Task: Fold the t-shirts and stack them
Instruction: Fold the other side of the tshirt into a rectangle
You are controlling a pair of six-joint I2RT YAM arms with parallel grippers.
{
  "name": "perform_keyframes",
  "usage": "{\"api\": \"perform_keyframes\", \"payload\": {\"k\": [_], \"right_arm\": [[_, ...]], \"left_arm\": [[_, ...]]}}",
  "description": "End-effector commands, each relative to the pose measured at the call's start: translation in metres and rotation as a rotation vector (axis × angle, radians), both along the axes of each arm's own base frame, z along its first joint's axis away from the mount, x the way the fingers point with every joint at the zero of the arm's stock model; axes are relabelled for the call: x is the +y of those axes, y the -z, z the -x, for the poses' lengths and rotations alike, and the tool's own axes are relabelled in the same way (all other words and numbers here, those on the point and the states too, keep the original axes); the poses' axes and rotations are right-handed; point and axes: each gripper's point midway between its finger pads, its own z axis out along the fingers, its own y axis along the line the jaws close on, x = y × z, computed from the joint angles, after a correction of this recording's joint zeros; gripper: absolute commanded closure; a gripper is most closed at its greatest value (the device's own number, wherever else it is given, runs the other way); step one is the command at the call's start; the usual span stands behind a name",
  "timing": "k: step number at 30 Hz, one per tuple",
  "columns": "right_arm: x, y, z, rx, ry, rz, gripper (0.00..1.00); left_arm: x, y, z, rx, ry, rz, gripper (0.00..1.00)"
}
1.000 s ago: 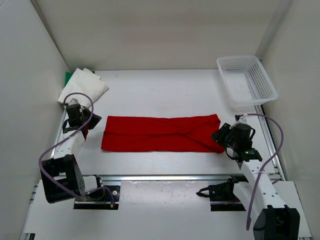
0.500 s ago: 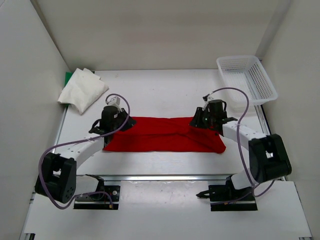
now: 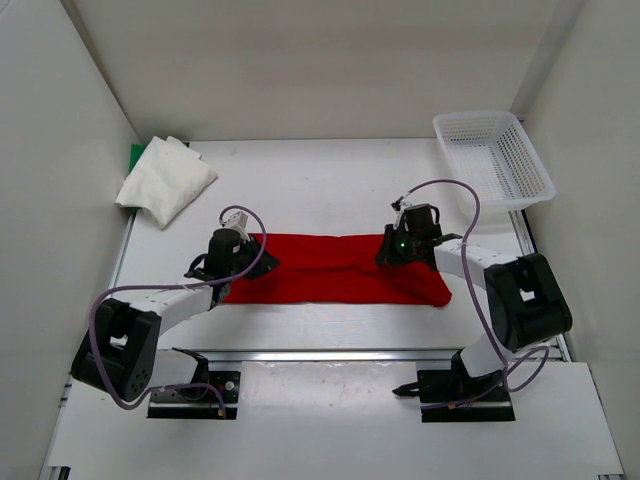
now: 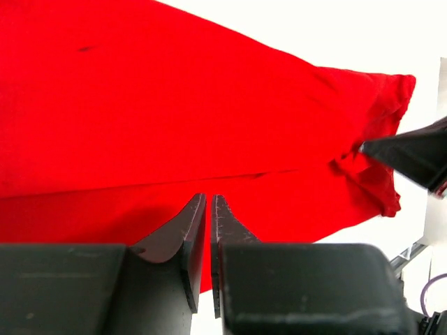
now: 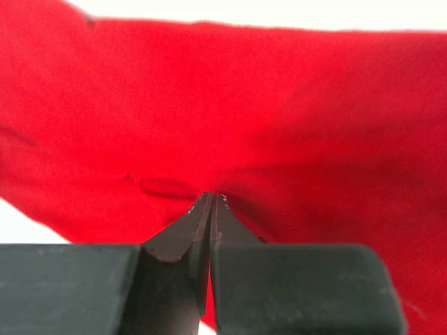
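Note:
The red t-shirt [image 3: 330, 268] [image 4: 174, 105] [image 5: 279, 105] lies folded into a long strip across the middle of the table. My left gripper [image 3: 260, 260] [image 4: 209, 197] hovers at its left end, jaws almost together with only a thin slit and no cloth seen between them. My right gripper [image 3: 386, 254] [image 5: 211, 195] is at the strip's right part, shut, its tips pressed into puckered red cloth; its dark finger also shows in the left wrist view [image 4: 412, 157]. The off-white t-shirt [image 3: 165, 182] lies folded at the back left on the green t-shirt [image 3: 136, 153], of which only an edge shows.
A white mesh basket [image 3: 480, 117] stands at the back right corner. White walls close in the table on three sides. A metal rail [image 3: 340, 355] runs along the near edge in front of the arm bases.
Both arms swung in from the table's sides onto the red shirt's ends. The right gripper went from open to shut on the cloth. The left gripper stayed nearly shut.

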Motion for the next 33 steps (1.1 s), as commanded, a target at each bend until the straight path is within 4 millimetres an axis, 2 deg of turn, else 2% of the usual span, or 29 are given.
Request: {"api": "perform_keyframes", "payload": {"k": [1,3,8,10,12,14,15,17,19,22,26,29,33], "right_arm": [[0.005,-0.015,0.012,-0.051,-0.017,0.012,1.0],[0.006,-0.011,0.029,-0.043,-0.014,0.034,1.0],[0.016,-0.019,0.058,-0.056,-0.032,0.025,1.0],[0.028,-0.016,0.074,-0.03,-0.054,-0.008,1.0],[0.035,-0.017,0.081,-0.021,-0.056,-0.025,1.0],[0.049,-0.02,0.093,0.001,-0.09,-0.086,0.92],[0.059,-0.027,0.098,0.007,-0.125,-0.149,0.87],[0.067,-0.037,0.106,0.011,-0.165,-0.18,0.84],[0.052,-0.045,0.087,-0.076,-0.109,-0.079,0.76],[0.029,-0.047,0.069,-0.103,-0.042,-0.043,0.71],[0.001,-0.036,0.047,-0.103,0.06,0.009,0.62],[-0.006,-0.031,0.037,-0.117,0.085,0.051,0.62],[0.0,-0.021,0.033,-0.08,0.064,0.058,0.61]], "left_arm": [[-0.009,-0.016,-0.003,-0.059,0.023,0.051,0.83],[-0.008,-0.018,-0.005,-0.066,0.012,0.058,0.83],[-0.011,-0.026,-0.006,-0.085,0.014,0.074,0.83],[-0.013,-0.027,-0.006,-0.086,0.015,0.084,0.83],[-0.013,-0.03,-0.006,-0.088,0.018,0.094,0.83],[-0.013,-0.036,-0.011,-0.099,0.014,0.099,0.83],[-0.012,-0.042,-0.016,-0.109,0.008,0.106,0.84],[-0.01,-0.055,-0.023,-0.135,0.007,0.116,0.83],[-0.01,-0.061,-0.024,-0.147,0.002,0.117,0.83],[-0.016,-0.065,-0.023,-0.163,0.008,0.113,0.84],[-0.027,-0.045,-0.007,-0.115,0.046,0.119,0.83],[-0.031,-0.034,0.004,-0.097,0.057,0.118,0.82],[-0.035,-0.023,0.012,-0.079,0.072,0.116,0.82]]}}
